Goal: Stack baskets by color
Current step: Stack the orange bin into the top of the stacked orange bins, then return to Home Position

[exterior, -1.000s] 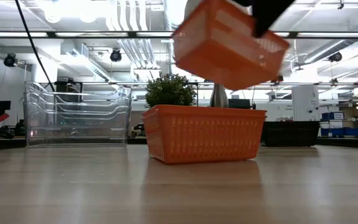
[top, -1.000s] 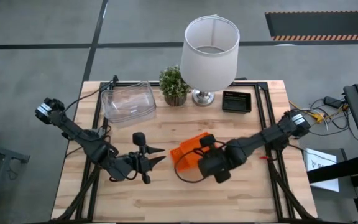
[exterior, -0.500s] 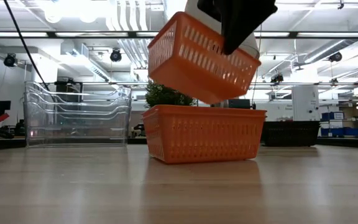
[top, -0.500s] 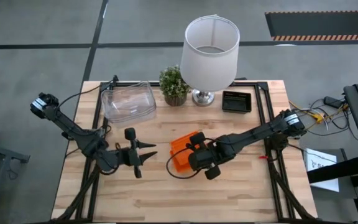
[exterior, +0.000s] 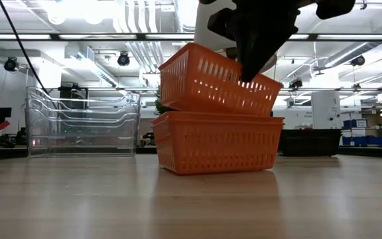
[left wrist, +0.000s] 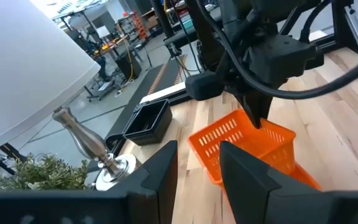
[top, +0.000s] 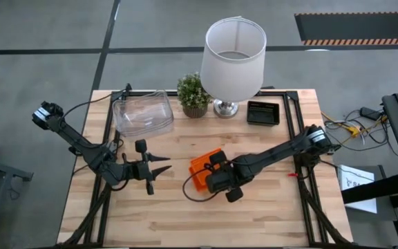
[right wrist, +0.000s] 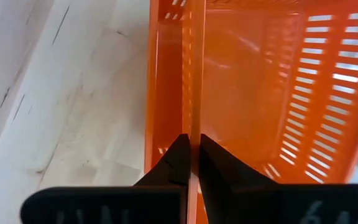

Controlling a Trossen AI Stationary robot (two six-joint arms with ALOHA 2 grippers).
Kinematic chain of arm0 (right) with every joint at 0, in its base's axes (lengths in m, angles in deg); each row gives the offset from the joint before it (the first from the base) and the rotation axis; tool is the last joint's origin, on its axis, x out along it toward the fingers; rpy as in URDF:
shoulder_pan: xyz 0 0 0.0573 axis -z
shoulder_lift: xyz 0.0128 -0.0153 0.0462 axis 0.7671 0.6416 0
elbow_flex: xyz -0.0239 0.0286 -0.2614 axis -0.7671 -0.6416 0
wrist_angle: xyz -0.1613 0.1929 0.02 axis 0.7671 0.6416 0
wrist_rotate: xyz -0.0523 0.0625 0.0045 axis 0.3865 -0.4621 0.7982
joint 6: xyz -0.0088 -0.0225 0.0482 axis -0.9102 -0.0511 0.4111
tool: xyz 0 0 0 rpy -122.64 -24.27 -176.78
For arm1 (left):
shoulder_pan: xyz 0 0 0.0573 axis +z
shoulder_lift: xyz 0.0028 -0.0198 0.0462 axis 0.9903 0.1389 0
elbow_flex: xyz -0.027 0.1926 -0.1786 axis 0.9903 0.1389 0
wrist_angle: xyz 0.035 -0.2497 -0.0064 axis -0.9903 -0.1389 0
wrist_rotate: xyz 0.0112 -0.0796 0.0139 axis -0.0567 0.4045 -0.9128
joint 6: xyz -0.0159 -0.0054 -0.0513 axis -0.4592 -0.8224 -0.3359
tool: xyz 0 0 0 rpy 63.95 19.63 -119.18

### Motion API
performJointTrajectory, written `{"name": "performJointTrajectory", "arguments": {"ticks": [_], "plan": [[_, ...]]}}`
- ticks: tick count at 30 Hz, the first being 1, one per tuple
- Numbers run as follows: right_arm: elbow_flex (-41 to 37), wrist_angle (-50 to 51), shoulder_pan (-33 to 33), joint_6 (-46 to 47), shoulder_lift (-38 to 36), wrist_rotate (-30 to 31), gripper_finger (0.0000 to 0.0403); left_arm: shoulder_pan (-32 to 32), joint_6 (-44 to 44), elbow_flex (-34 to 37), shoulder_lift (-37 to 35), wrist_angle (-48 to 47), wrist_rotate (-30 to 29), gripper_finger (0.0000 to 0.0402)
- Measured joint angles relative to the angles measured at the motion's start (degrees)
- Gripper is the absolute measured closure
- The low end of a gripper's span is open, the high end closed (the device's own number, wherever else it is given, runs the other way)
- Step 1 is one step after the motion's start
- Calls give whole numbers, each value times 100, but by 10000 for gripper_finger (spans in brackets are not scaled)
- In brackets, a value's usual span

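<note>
High view: I am watching the right gripper [top: 211,168] reaching to mid-table, its jaws pinched together on the rim of the upper orange basket [top: 200,164]. Low view: the upper orange basket [exterior: 216,81] is sitting tilted on the lower orange basket [exterior: 216,141], one end resting in the lower one's mouth and the other end riding higher, while the lower one is standing flat on the table [exterior: 191,199]. Right wrist view: the two dark fingers [right wrist: 178,163] are closing on the thin orange wall, one on each side of it. I am seeing the left gripper [top: 159,167] hanging just left of the orange pair, apart from it, with its jaws partly apart and nothing between them; its wrist view is looking toward the orange baskets and the other arm. The clear bins [top: 142,114] are sitting nested at the far left of the table, well apart from the orange pair. A black basket [top: 262,113] is lying at the far right of the table, beside the lamp [top: 231,55]; I cannot tell how many are nested in it. A potted plant [top: 193,95] is standing between the lamp and the clear bins.
</note>
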Motion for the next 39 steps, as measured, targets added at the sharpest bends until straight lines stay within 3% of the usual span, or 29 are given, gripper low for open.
{"name": "performJointTrajectory", "arguments": {"ticks": [26, 34, 39], "plan": [[-4, -220, 0, 251, 14, -304, 309, -2, 17, 11, -3, 95, 3, 299], [-112, -76, 0, 63, -77, -304, 365, -2, 22, 19, -3, 95, 69, 299], [-809, -524, 12, -2, -669, -300, 392, 0, 417, 245, -4, 203, 1050, 299]]}}
